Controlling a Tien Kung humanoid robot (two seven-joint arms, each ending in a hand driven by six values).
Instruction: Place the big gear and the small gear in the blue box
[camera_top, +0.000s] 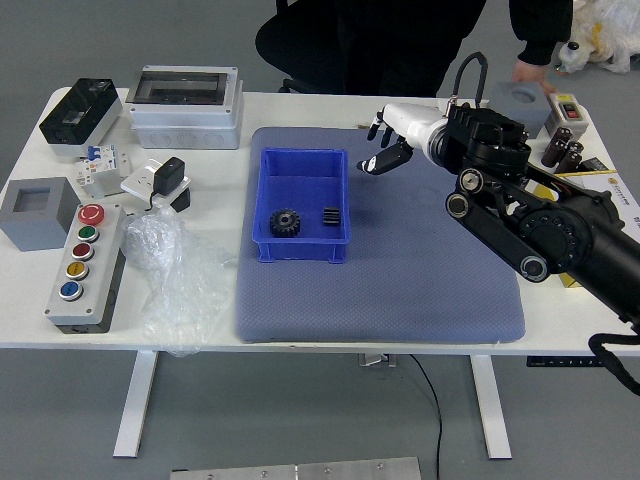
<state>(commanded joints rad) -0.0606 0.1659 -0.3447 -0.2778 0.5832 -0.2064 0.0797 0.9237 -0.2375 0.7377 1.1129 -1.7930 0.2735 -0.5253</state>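
The right hand (378, 148) is over the blue-grey mat, to the right of the blue box's far end, with its fingers spread and holding nothing. Inside the blue box (303, 171), the big gear (285, 223) lies toward the near left corner. A smaller dark toothed piece, seemingly the small gear (332, 216), rests near the box's right wall. The two pieces are apart. The left arm does not show.
Around the mat (390, 290) are a control box with buttons (87, 266), a plastic bag (172, 280), a lidded grey case (185, 108) and dark cylinders (562, 153). A person stands at the far side, one hand (534, 76) by a grey block (519, 106).
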